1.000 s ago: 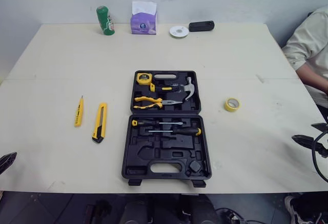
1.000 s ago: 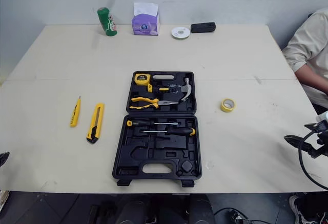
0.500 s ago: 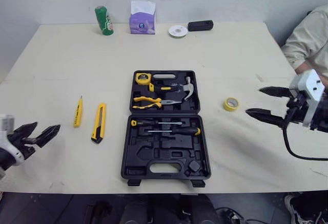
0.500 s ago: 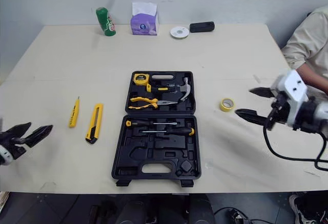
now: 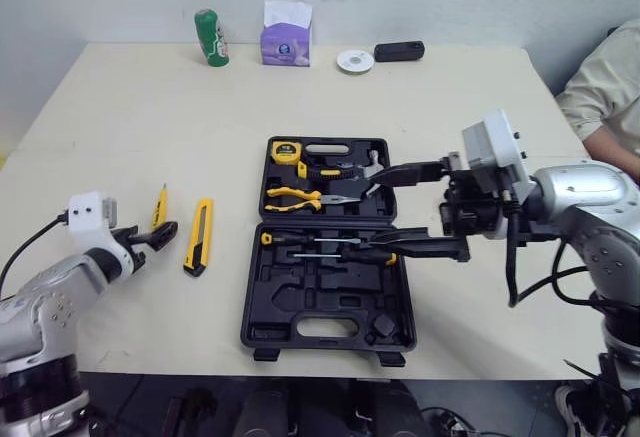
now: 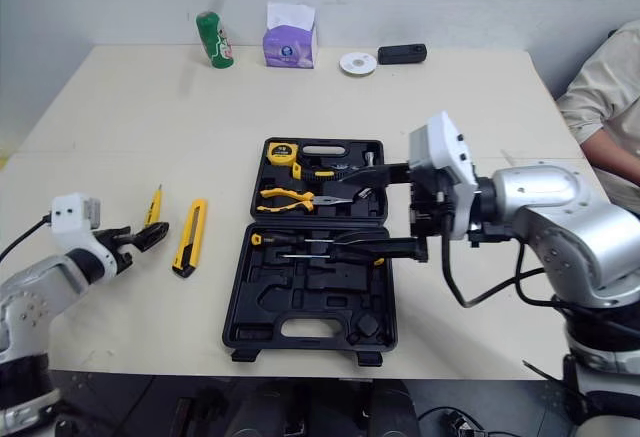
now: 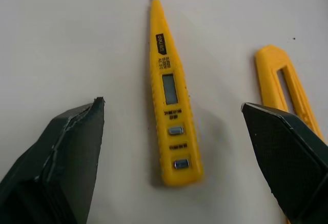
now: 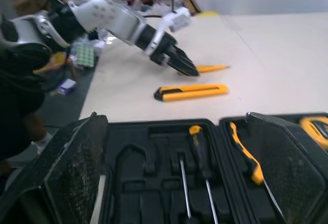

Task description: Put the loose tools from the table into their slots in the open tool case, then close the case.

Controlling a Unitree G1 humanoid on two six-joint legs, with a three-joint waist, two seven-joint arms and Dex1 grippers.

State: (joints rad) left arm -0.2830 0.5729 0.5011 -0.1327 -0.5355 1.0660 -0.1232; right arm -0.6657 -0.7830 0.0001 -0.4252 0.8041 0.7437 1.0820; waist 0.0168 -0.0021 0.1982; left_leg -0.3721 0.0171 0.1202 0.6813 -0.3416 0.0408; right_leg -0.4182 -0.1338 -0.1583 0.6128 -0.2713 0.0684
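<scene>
Left gripper point(image 5: 150, 236) is at the table's left side with its two fingers spread wide and nothing between them except the yellow tester pen point(image 7: 169, 90), which lies flat on the table. In the left wrist view the pen runs along the middle of the gap, with its metal tip pointing away from the wrist. The yellow utility knife point(image 5: 197, 237) lies just beside the pen, on the side nearer to the tool case point(image 5: 250, 327), and almost parallel to it.

The case is open in the middle of the table. Its far half already holds a tape measure point(image 5: 283, 152), a hammer point(image 5: 350, 169) and pliers point(image 5: 295, 195), and two screwdrivers point(image 5: 320, 242) lie in the near half, where several moulded slots are empty. The right gripper point(image 5: 372, 209) hangs over the case, also wide open and empty.

I judge the step in hand to be the first pick — the pen, with the knife to follow and the lid not yet closed. The next move calls for the fingers to come down on both sides of the pen's body and close across it without pushing the knife. The pen is thin and smooth, so it may roll or slip. Which slot fits it I cannot tell — and the right gripper over the case may be in the way.
</scene>
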